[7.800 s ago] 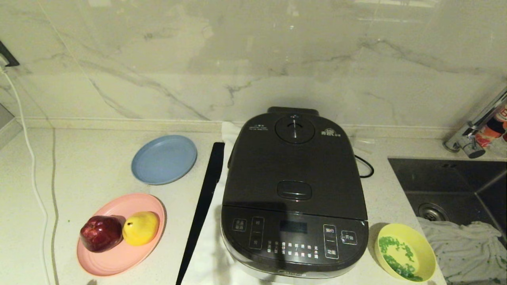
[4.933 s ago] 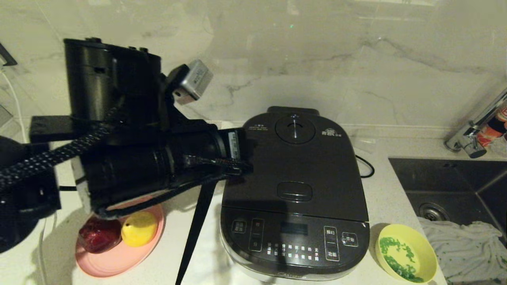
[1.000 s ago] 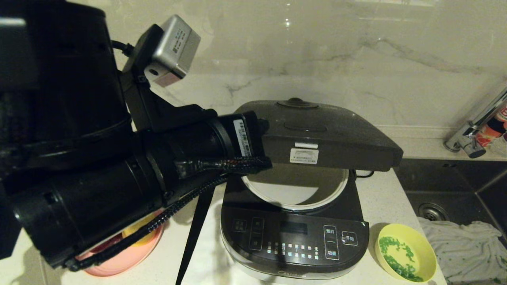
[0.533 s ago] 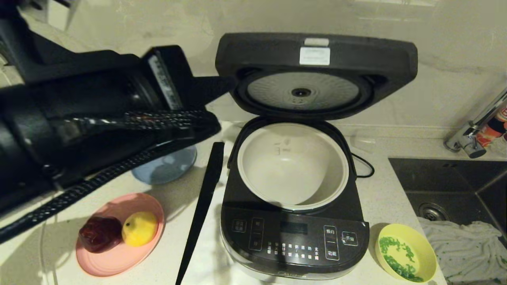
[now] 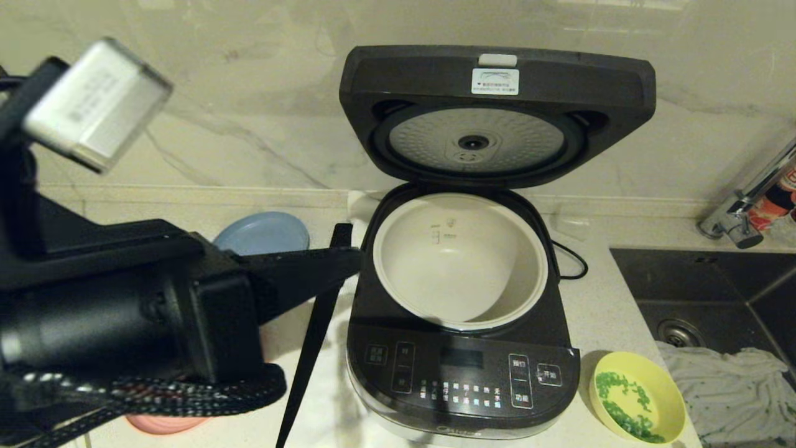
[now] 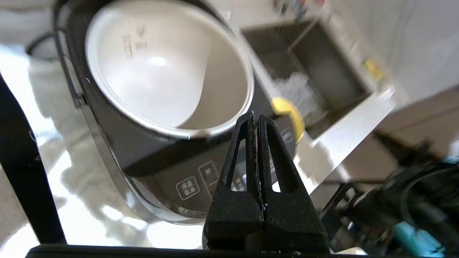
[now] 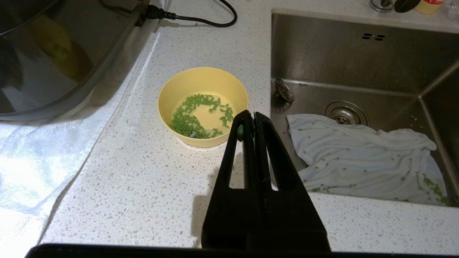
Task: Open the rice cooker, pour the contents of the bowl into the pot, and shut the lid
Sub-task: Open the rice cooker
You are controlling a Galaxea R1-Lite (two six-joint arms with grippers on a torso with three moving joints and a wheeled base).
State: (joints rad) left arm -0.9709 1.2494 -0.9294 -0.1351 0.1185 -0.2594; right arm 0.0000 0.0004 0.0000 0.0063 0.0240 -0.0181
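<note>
A pale marble wall [image 5: 249,93] is seen behind a speckled white surface [image 5: 609,311], into which a dark steel sink [image 5: 715,292] is set at the far right; a white cloth [image 5: 727,379] is bunched in the sink, and a tap [image 5: 746,199] is mounted behind it. The rice cooker [image 5: 463,367] is placed at the middle of the surface, on a white towel [image 7: 32,168], with the lid [image 5: 497,112] raised upright at the far side. The cream pot [image 5: 460,261] is exposed and nothing is seen in it. The left arm is held at the near left, its left gripper [image 6: 256,120] level with the cooker's left edge, jaws clenched on nothing. A blue plate [image 5: 264,231] is partly hidden behind the arm. The bowl [image 5: 635,395] is set just right of the cooker's near corner, with the contents [image 7: 199,116] lying in it. The right gripper [image 7: 251,118] is poised near the bowl, jaws pressed together, nothing grasped.
</note>
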